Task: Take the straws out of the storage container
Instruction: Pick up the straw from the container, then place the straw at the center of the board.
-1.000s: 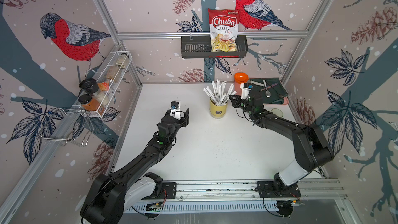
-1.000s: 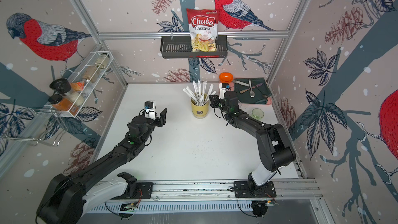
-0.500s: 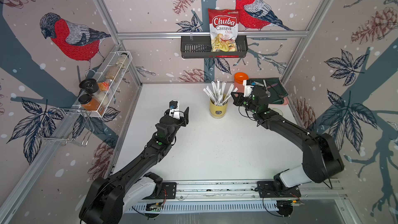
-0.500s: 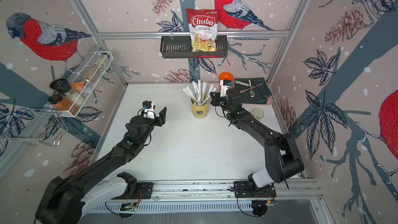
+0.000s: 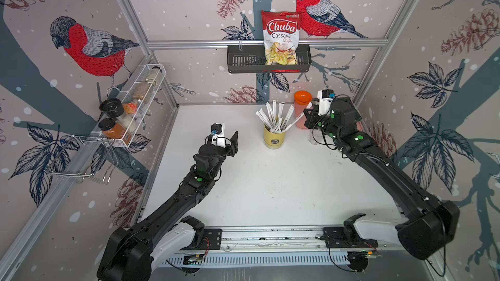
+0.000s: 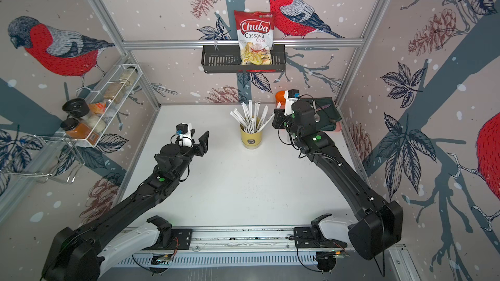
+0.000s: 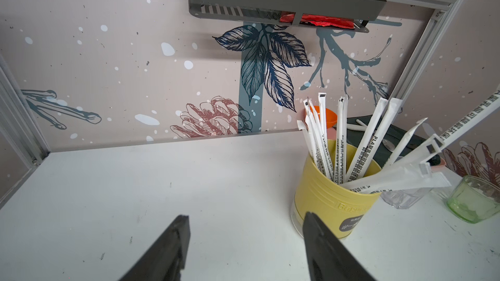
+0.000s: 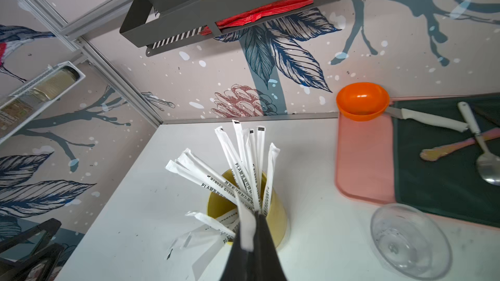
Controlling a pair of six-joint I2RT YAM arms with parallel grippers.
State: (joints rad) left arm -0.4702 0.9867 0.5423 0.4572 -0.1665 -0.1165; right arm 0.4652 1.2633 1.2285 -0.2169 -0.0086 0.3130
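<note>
The storage container [image 5: 274,138] is a pale yellow cup with a dark label, standing at the back middle of the white table in both top views [image 6: 251,139]. Several white-wrapped straws [image 5: 273,116] fan out of it. My right gripper [image 5: 307,116] hovers just right of the cup's rim, shut on one straw [image 8: 244,212] that slants from the cup [image 8: 278,212] up into the closed jaws [image 8: 253,225]. My left gripper [image 5: 228,143] is open and empty, left of the cup. In the left wrist view its fingertips [image 7: 246,217] spread wide over bare table beside the cup [image 7: 324,201].
An orange bowl on a flat pink board [image 5: 302,104] stands right behind my right gripper. A clear glass [image 8: 408,241], a green glass [image 7: 476,201] and a dark green mat with cutlery [image 8: 446,185] sit at the back right. A chips bag [image 5: 281,39] hangs in the rear basket; a spice rack [image 5: 130,109] lines the left wall.
My right gripper has shut on a straw and drawn back a little to the right, away from the cup, tilting that straw with it. The left arm has barely moved.
</note>
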